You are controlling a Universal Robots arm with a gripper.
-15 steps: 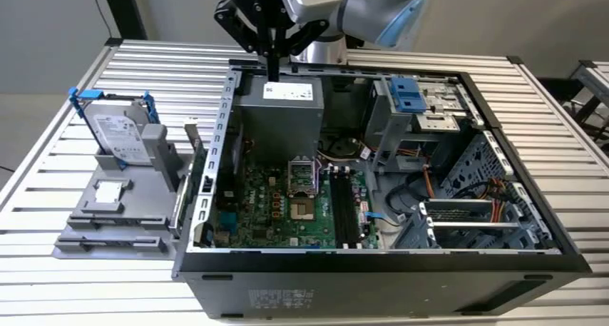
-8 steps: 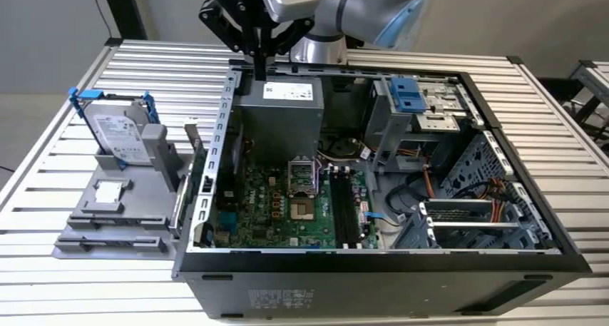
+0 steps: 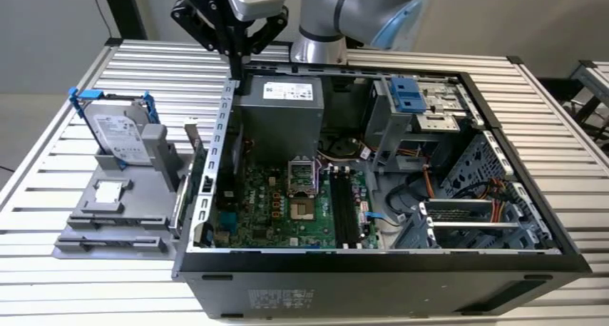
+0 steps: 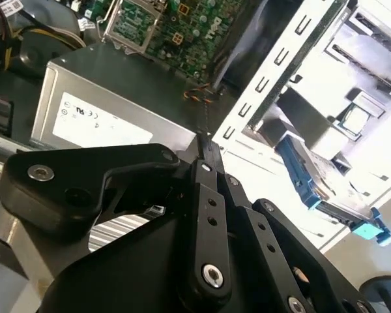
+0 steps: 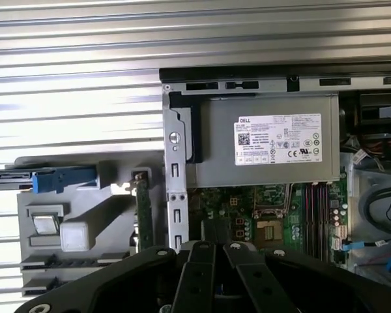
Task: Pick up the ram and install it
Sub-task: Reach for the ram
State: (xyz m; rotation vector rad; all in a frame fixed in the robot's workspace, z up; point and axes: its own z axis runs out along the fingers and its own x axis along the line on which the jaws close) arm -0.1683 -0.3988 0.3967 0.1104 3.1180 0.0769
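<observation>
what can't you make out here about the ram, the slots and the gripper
First wrist view: the ram stands edge-on in the grey fixture, label face hidden.
Exterior view: the slot rails are too small to tell if latches are open.
Exterior view: the gripper overlaps the case wall; contact cannot be told.

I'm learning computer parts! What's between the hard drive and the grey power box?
The case's slotted metal wall, in the exterior view.
</observation>
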